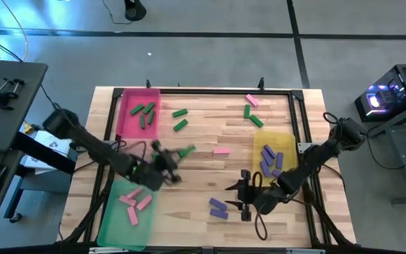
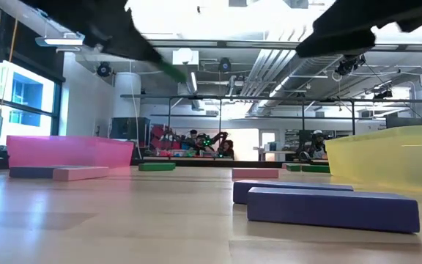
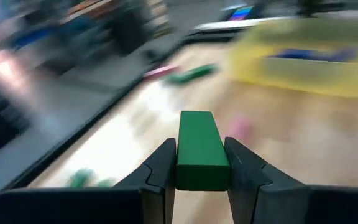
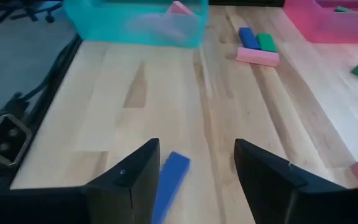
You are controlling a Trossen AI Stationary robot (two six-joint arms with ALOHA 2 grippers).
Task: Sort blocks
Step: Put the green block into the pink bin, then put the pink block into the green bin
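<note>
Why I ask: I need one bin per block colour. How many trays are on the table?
3. The pink tray and green tray sit on the left arm's side, the yellow tray on the right arm's. None looks hidden.

Three trays are set on the table [image 1: 203,134]: one at the far left corner [image 1: 138,113], one at the near left [image 1: 124,212], one at the right [image 1: 275,152]. Blocks are held in each tray. Loose blocks [image 1: 180,118] are scattered between them, and two [image 1: 218,207] are laid near the front edge.
</note>
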